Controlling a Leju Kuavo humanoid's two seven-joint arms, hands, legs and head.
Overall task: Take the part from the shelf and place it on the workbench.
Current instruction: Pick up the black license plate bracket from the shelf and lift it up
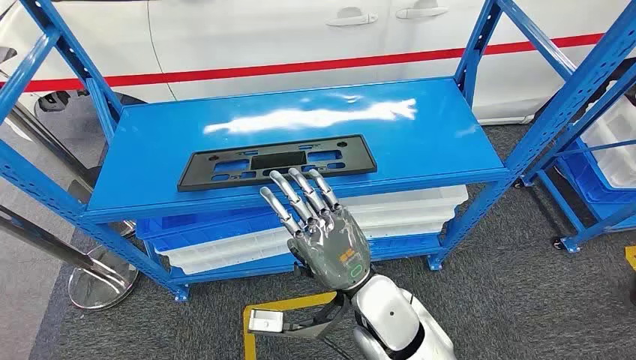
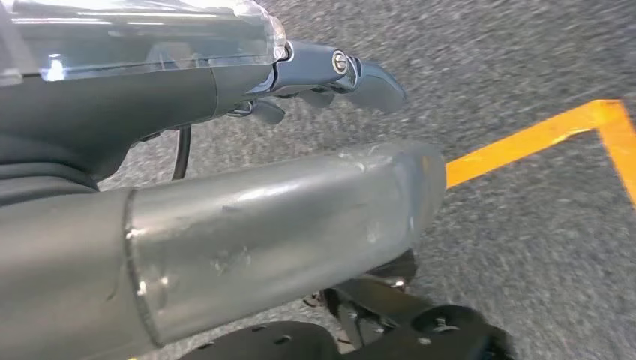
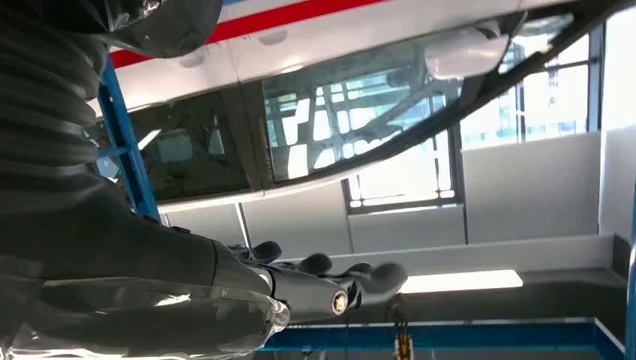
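Observation:
The part is a flat black licence-plate frame lying on the top board of the blue shelf, near its front edge. My right hand is raised in front of the shelf with its fingers stretched out and apart, holding nothing. Its fingertips reach the front edge just below the frame's middle; I cannot tell whether they touch it. In the right wrist view the same hand has its fingers extended and empty. My left hand hangs over the grey floor, fingers loose, with nothing in it.
A white car with a red stripe stands right behind the shelf. White and blue trays fill the lower level. A second blue rack with white bins stands at the right. A chrome post base and yellow floor tape lie at the lower left.

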